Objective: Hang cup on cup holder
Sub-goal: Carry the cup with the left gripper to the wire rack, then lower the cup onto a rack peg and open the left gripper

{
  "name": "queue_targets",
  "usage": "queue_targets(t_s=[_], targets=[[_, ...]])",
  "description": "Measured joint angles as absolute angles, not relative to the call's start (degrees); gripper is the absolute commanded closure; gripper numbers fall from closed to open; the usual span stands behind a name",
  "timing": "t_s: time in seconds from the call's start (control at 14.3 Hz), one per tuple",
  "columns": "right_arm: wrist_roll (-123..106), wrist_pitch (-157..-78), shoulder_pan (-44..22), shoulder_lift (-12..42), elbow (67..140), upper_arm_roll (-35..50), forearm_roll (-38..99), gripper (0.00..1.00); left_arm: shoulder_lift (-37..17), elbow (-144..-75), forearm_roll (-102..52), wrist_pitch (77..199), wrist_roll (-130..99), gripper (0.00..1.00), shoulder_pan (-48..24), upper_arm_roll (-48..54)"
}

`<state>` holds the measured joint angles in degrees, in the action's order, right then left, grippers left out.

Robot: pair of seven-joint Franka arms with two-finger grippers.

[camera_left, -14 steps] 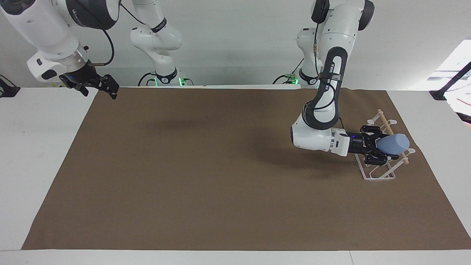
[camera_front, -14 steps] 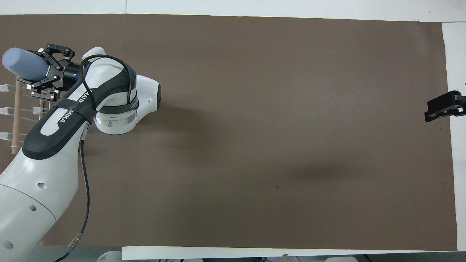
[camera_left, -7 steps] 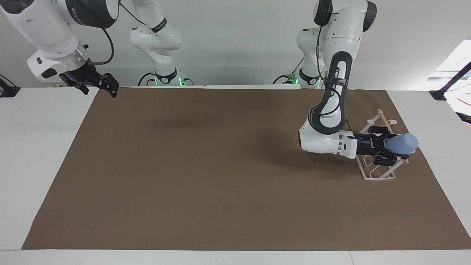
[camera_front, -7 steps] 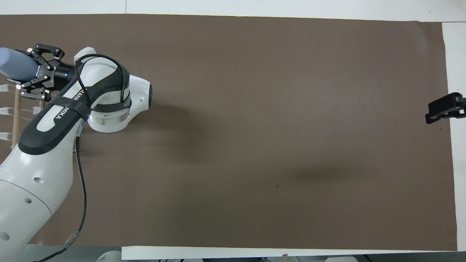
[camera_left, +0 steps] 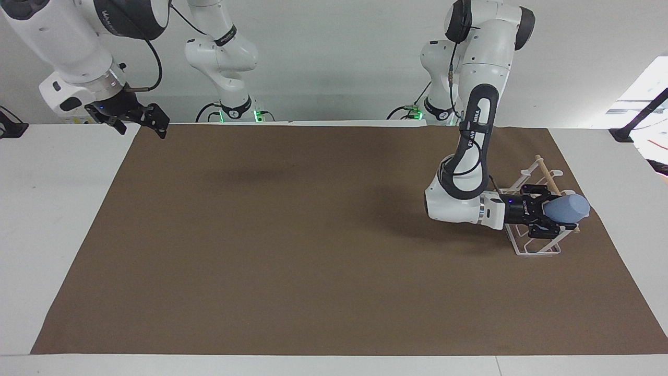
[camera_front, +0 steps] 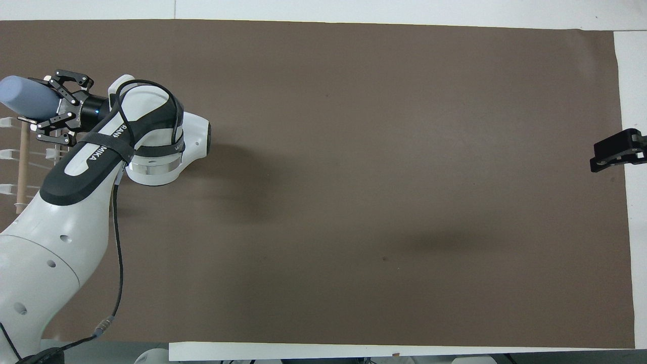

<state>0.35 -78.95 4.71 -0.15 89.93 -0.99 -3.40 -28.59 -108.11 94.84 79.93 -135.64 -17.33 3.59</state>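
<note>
The light-blue cup (camera_left: 570, 208) is held on its side in my left gripper (camera_left: 552, 211), which is shut on its rim end. The cup's base points toward the left arm's end of the table. It hangs low over the white wire cup holder (camera_left: 537, 249), at the end of the wooden dowel (camera_left: 545, 173) farther from the robots. I cannot tell whether the cup touches a prong. In the overhead view the cup (camera_front: 25, 96) and left gripper (camera_front: 49, 103) cover part of the holder (camera_front: 22, 162). My right gripper (camera_left: 152, 121) waits raised over the mat's edge, also in the overhead view (camera_front: 614, 151).
A brown mat (camera_left: 313, 245) covers the table. The white table surface (camera_left: 57, 209) shows around it. The holder stands near the mat's edge at the left arm's end.
My left gripper has carried the cup toward the left arm's end of the table and lowered it closer to the holder. The right gripper has barely shifted.
</note>
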Motion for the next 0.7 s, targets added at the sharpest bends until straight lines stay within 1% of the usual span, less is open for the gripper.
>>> queue_targets(t_s=[0.07, 0.14, 0.21, 0.28, 0.35, 0.7], targets=[[0.35, -78.95, 4.71, -0.15, 89.93, -0.99, -3.40, 0.00, -28.76, -108.45, 94.85, 79.74, -136.36, 0.94, -17.33, 3.59], [0.34, -78.95, 4.71, -0.16, 89.93, -0.99, -3.40, 0.00, -28.91, -108.91, 94.86, 79.43, -136.89, 0.81, -17.33, 3.60], [0.34, -78.95, 4.71, -0.16, 89.93, -0.99, -3.40, 0.00, -29.04, -109.57, 94.86, 79.18, -137.22, 0.59, -17.33, 3.61], [0.34, -78.95, 4.71, -0.16, 89.93, -0.99, -3.40, 0.00, -29.20, -110.19, 94.85, 79.06, -137.52, 0.21, -17.33, 3.61], [0.34, -78.95, 4.71, -0.16, 89.93, -0.99, -3.40, 0.00, -29.38, -110.56, 94.85, 79.04, -137.99, 0.00, -17.33, 3.64], [0.31, -78.95, 4.64, -0.16, 89.96, -0.81, -3.32, 0.00, -29.55, -110.37, 94.85, 79.22, -138.43, 0.00, -16.71, 3.64]])
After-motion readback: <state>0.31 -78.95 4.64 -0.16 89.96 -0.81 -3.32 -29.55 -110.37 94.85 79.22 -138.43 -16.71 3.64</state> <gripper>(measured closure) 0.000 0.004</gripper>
